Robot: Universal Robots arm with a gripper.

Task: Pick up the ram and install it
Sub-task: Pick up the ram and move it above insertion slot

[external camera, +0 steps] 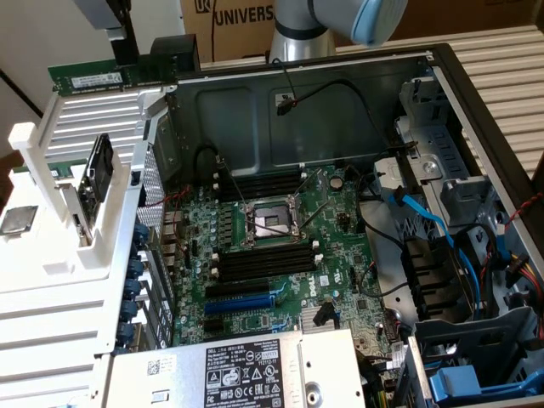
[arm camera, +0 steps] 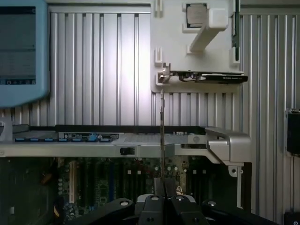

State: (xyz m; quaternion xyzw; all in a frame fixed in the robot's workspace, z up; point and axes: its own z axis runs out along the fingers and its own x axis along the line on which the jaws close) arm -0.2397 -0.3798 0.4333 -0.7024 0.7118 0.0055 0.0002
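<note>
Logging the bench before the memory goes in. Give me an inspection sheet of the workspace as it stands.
surface: white slatted rack beside an open computer case.
job's things: ram held level above the rack; black memory slots by the processor socket look bare.
clutter: a card and a chip parked in the rack.
grippers: gripper, jaws shut on the ram.
cables: blue cables by the drive bay; black lead on the case wall.
surroundings: cardboard box behind.
</note>
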